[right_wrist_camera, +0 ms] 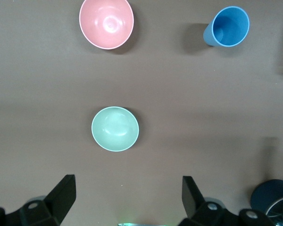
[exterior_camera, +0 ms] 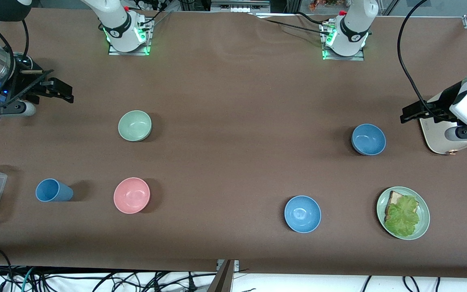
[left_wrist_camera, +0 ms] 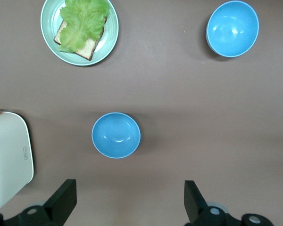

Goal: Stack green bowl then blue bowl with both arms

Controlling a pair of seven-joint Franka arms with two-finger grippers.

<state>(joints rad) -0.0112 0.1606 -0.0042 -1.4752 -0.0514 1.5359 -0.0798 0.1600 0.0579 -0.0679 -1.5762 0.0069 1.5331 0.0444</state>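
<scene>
Both claws are spread wide and hold nothing, so the stacking has not started, judging by how everything lies. Each of the bowls sits alone on the brown bench [exterior_camera: 233,93], and no bowl is inside another.

The right claw [exterior_camera: 57,90] hangs over the bench near the edge at the right arm's end, toward the corner on the robots' side. Its wrist view looks straight down on the green bowl [right_wrist_camera: 115,128], framed between the two open fingers. The green bowl [exterior_camera: 135,125] rests upright on that half of the bench, with the pink bowl [exterior_camera: 131,195] closer to the front edge and the blue cup [exterior_camera: 53,190] beside the pink one, toward the right arm's end.

The left claw [exterior_camera: 410,113] hangs near the edge at the left arm's end, just beside a white scale [exterior_camera: 440,136]. Its wrist view looks down on the blue bowl [left_wrist_camera: 116,135]. The blue bowl [exterior_camera: 368,139] stands upright, with a glossier sky-blue bowl [exterior_camera: 302,213] and a green plate [exterior_camera: 423,225] of bread and lettuce closer to the front edge.

All is left to do: grasp the green bowl, place it, then set the blue bowl into it.
</scene>
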